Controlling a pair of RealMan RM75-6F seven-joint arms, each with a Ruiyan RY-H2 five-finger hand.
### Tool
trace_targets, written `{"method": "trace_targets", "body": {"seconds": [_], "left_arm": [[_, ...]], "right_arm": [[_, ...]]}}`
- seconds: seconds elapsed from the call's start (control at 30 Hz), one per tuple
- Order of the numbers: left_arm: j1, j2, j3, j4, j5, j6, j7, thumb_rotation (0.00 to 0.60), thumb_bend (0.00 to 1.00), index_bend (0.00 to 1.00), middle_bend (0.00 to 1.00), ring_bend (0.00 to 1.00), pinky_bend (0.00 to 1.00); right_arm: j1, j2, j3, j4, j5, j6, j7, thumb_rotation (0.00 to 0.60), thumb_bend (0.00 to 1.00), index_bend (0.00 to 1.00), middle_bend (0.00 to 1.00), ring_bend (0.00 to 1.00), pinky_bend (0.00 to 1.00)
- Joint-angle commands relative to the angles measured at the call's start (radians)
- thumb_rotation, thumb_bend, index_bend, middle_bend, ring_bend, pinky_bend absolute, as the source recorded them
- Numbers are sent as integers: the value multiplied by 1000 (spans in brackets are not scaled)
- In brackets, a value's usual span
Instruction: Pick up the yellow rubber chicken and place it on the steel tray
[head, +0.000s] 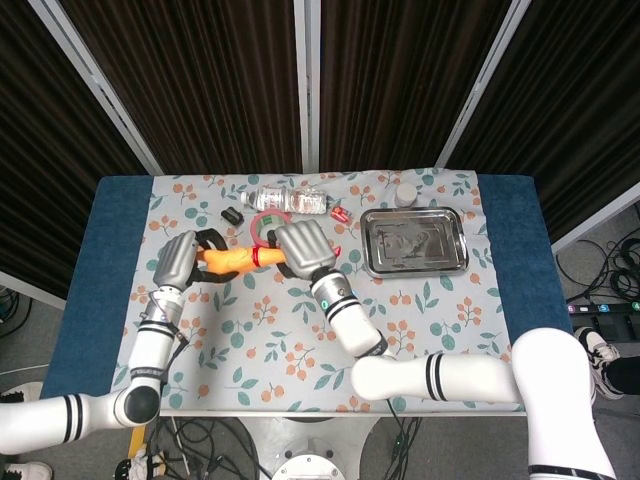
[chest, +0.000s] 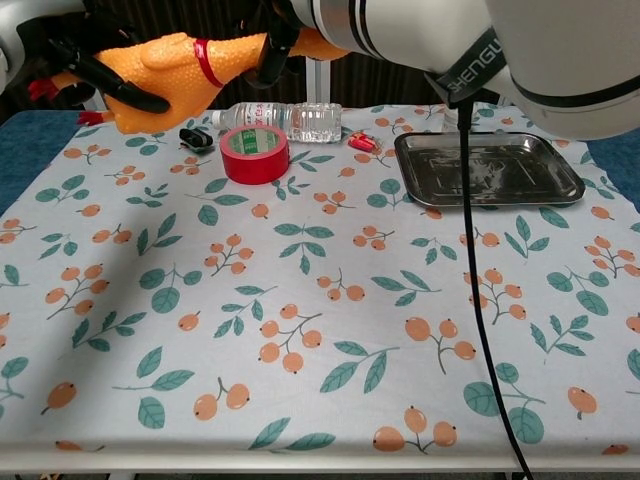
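The yellow rubber chicken (head: 232, 258) (chest: 170, 72), orange-bodied with a red band at its neck, hangs lengthwise above the table's left rear. My left hand (head: 177, 262) (chest: 92, 62) grips its body and tail end with dark fingers wrapped around it. My right hand (head: 304, 250) (chest: 280, 35) holds its neck and head end. The steel tray (head: 414, 243) (chest: 490, 170) lies at the right rear with nothing in it, well to the right of both hands.
Below the chicken stands a red tape roll (chest: 254, 153). A plastic water bottle (chest: 290, 120) lies behind it, with a small black object (chest: 195, 137) and a small red object (chest: 362, 141) nearby. A white cup (head: 405, 194) stands behind the tray.
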Motion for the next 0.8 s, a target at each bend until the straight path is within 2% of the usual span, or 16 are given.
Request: {"method": "trace_targets", "body": {"seconds": [0.03, 0.07, 0.13, 0.4, 0.47, 0.5, 0.53, 0.57, 0.6, 0.7, 0.8], "left_arm": [[12, 30, 10, -33, 13, -29, -6, 600, 0, 358, 451, 425, 606], [15, 35, 9, -37, 19, -33, -9, 600, 0, 303, 382, 361, 549], [20, 38, 8, -39, 30, -31, -17, 600, 0, 263, 324, 314, 506], [16, 47, 4, -43, 1, -63, -6, 600, 0, 276, 330, 309, 510], [15, 40, -3, -37, 1, -54, -8, 600, 0, 328, 374, 333, 512], [16, 26, -10, -26, 5, -32, -11, 600, 0, 388, 430, 379, 528], [17, 10, -15, -15, 12, -10, -13, 600, 0, 479, 524, 468, 572], [19, -5, -19, -5, 19, 9, -18, 600, 0, 518, 565, 508, 596], [21, -22, -24, 10, 29, 27, -24, 600, 0, 609, 661, 597, 663], [24, -50, -30, 42, 45, 49, -32, 600, 0, 749, 809, 745, 781], [27, -60, -32, 57, 46, 48, -33, 600, 0, 834, 907, 836, 858]], "right_arm": [[0, 1, -3, 7, -1, -3, 4, 600, 677, 942, 749, 685, 897], [1, 1, -3, 9, -2, -2, 5, 600, 678, 942, 749, 685, 897], [1, 1, -5, 11, -5, -1, 7, 600, 677, 942, 749, 685, 897], [-3, 6, -9, 9, -9, -5, 23, 600, 678, 942, 749, 685, 897], [-4, 7, -11, 6, -14, -6, 25, 600, 678, 942, 749, 685, 897], [-4, 8, -12, 3, -14, -8, 28, 600, 677, 942, 749, 685, 897], [-5, 9, -11, 1, -13, -10, 30, 600, 678, 942, 749, 685, 897], [-5, 11, -11, -1, -11, -12, 31, 600, 677, 942, 749, 685, 897], [-3, 12, -13, -1, -10, -13, 29, 600, 678, 942, 749, 686, 897], [-2, 15, -16, -5, -4, -14, 28, 600, 678, 942, 749, 688, 898], [-2, 17, -20, -7, -1, -18, 29, 600, 679, 942, 749, 688, 898]]}}
